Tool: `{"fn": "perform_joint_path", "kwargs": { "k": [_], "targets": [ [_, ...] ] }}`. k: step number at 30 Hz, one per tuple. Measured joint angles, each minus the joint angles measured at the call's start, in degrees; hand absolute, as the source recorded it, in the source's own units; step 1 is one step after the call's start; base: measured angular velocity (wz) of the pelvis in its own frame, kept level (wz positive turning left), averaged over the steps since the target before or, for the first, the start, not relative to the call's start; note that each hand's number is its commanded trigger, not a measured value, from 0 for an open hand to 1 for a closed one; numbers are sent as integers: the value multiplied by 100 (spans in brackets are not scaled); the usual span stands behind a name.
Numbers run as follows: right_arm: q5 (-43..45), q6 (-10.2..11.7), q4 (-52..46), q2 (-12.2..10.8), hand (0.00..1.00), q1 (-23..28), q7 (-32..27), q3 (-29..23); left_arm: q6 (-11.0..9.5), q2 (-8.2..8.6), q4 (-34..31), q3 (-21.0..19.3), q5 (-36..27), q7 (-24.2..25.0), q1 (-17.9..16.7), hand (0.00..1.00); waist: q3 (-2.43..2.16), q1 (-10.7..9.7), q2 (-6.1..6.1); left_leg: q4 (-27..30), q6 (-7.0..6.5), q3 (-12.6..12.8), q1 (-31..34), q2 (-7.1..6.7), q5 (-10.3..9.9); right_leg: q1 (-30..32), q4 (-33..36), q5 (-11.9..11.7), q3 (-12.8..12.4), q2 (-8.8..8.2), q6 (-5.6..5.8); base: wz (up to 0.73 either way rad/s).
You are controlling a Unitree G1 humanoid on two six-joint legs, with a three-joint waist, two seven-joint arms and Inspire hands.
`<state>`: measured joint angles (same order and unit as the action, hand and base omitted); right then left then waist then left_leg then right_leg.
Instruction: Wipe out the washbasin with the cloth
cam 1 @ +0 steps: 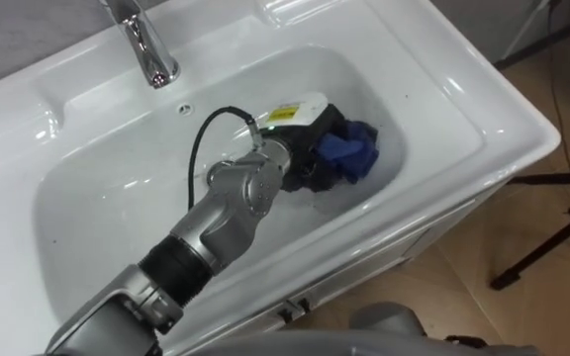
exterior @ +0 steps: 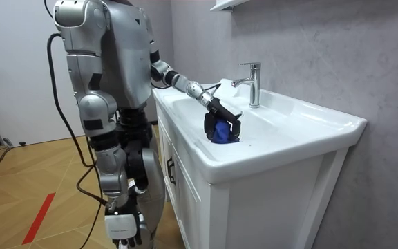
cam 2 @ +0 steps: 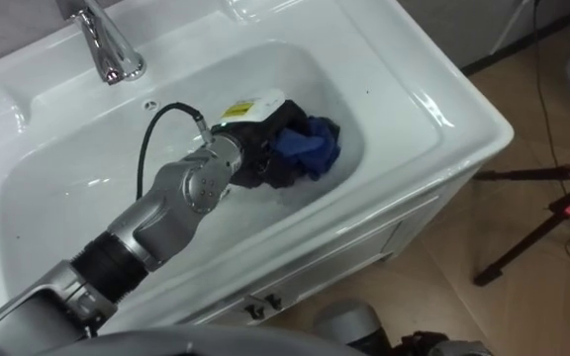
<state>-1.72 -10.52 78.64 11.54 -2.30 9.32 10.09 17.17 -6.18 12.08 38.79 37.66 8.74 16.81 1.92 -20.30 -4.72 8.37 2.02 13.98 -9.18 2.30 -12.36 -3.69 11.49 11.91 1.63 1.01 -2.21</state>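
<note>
Robot position: standing at the front of a white vanity cabinet [exterior: 268, 200], body facing the white ceramic basin [cam 1: 443, 79].

1. Far left: a chrome tap [cam 1: 144, 44] stands upright on the basin's back ledge, well apart from the hand.
2. Centre: the left arm enters from the near left and reaches down into the bowl.
3. Right of centre: the left hand [cam 1: 308, 150] is low in the bowl, in its right half. Its black fingers [exterior: 235, 124] are curled down round a crumpled blue cloth [cam 1: 349, 150] and hold it. The cloth bulges out on the hand's right side, close to the bowl's right wall. Whether it touches the wall cannot be told.
4. Far right: a black tripod leg [cam 1: 547, 247] stands on the wood floor [cam 1: 483, 277] beside the cabinet.

In the room view the right hand [exterior: 119, 223] hangs low at the robot's side, away from the basin.
</note>
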Motion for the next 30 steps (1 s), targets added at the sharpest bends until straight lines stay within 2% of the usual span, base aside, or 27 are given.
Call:
{"fn": "perform_joint_path", "kwargs": {
  "k": [4,10,15,18,21,22,25,26,28,30],
  "targets": [
    [-3,114,20,20,0,0,5,-1,0,-15,-300,5,0,256,0,100,-2,14,0,0,0,-3,37,2,0,68,-1,0,0,2,0,-2],
    [-5,119,16,27,0,6,5,-3,0,-17,-393,-42,11,588,40,100,-6,18,6,-9,0,-6,56,6,0,71,25,0,5,-3,0,-1],
    [32,106,12,24,0,16,-40,-7,-4,23,-362,-3,294,795,41,100,-8,15,15,-21,1,-5,20,15,-1,24,29,-1,7,-4,1,2],
    [109,52,10,31,0,25,-51,-85,-3,-89,-305,-9,431,959,-43,100,-8,31,26,-77,1,-14,-75,21,-1,-37,28,-1,2,7,1,-7],
    [217,35,-8,26,0,55,-61,-242,-26,-124,-1,-206,471,972,-214,100,-3,70,103,-86,1,-11,-160,21,-1,-124,29,-1,-32,15,1,-5],
    [217,16,-44,22,0,101,-81,-292,-37,-123,116,-347,531,972,-322,100,-23,87,145,-86,1,-8,-195,21,-1,-154,29,-1,-24,18,1,0],
    [229,-104,-80,-32,0,207,-191,-428,-70,-100,431,-637,600,924,-536,100,-24,302,270,-86,1,-4,-277,18,-1,-224,27,0,-59,36,2,-5],
    [259,-170,-114,-42,0,241,-215,-463,-159,-97,604,-767,601,830,-590,100,-48,413,309,-89,1,8,-312,18,-1,-239,30,0,-75,65,2,-10],
    [346,-219,-126,-46,0,239,-229,-463,-210,-102,776,-961,605,685,-703,100,-79,566,354,-87,0,-11,-358,14,-1,-267,23,0,-153,78,2,-16],
    [463,-222,-139,-58,0,246,-295,-478,-298,-97,960,-1139,590,520,-792,100,-96,627,380,-82,-2,-2,-381,8,-3,-299,19,0,-142,76,1,0]
  ]
}}
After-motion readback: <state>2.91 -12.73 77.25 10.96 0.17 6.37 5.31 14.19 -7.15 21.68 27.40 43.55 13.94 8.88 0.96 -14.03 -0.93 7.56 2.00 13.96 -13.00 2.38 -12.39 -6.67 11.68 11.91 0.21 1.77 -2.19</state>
